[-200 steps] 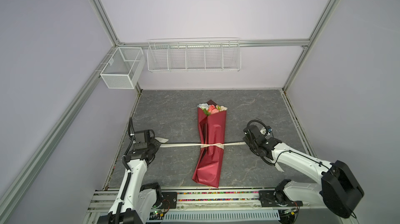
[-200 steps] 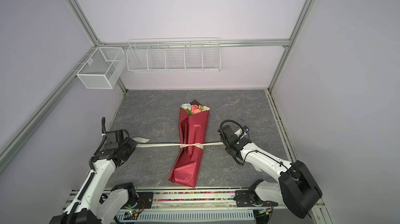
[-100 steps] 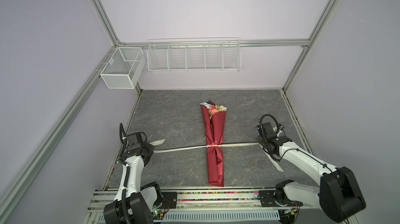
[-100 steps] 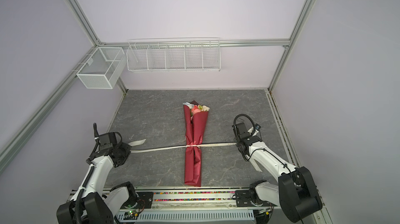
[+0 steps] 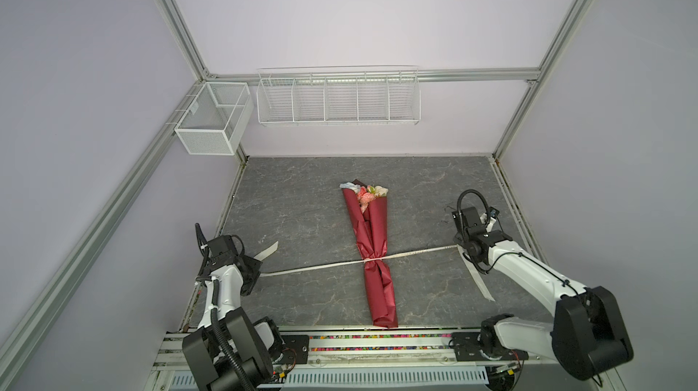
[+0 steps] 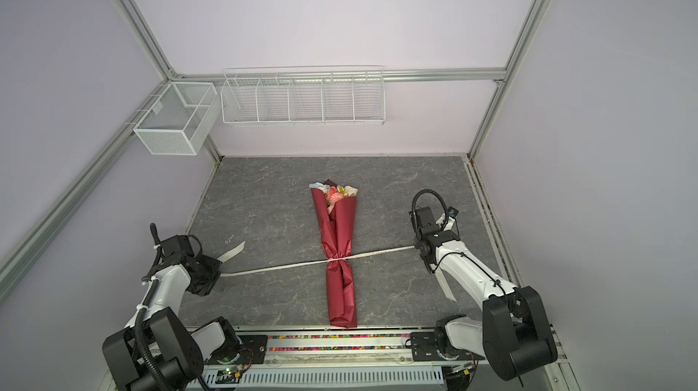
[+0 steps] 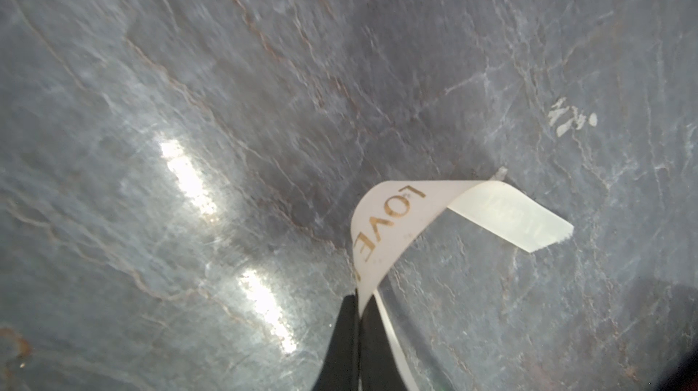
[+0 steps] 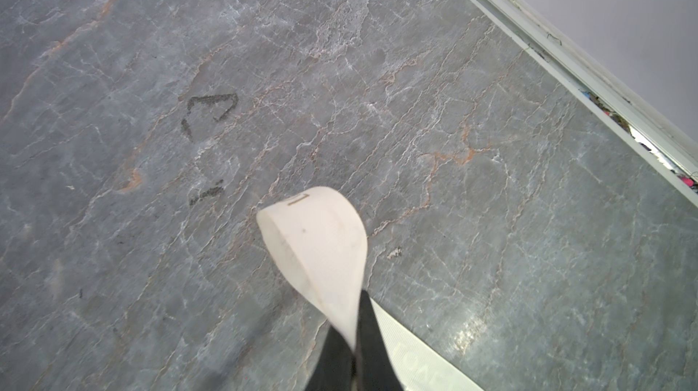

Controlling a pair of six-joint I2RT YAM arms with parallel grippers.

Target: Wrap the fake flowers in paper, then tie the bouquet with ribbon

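Bouquet of fake flowers (image 5: 372, 242) lies mid-table (image 5: 302, 200) in dark-red paper, blooms at far end, stem end near. Cream ribbon (image 5: 325, 265) cinches its waist & runs taut left-right. L gripper (image 7: 360, 300) pinches ribbon at left, R gripper (image 8: 357, 332) clamps it at right. 2 loose tails trail past the grips.

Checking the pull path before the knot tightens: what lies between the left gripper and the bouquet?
Only the cream ribbon, stretched from the left gripper to the bouquet over bare table. Both top views show it.
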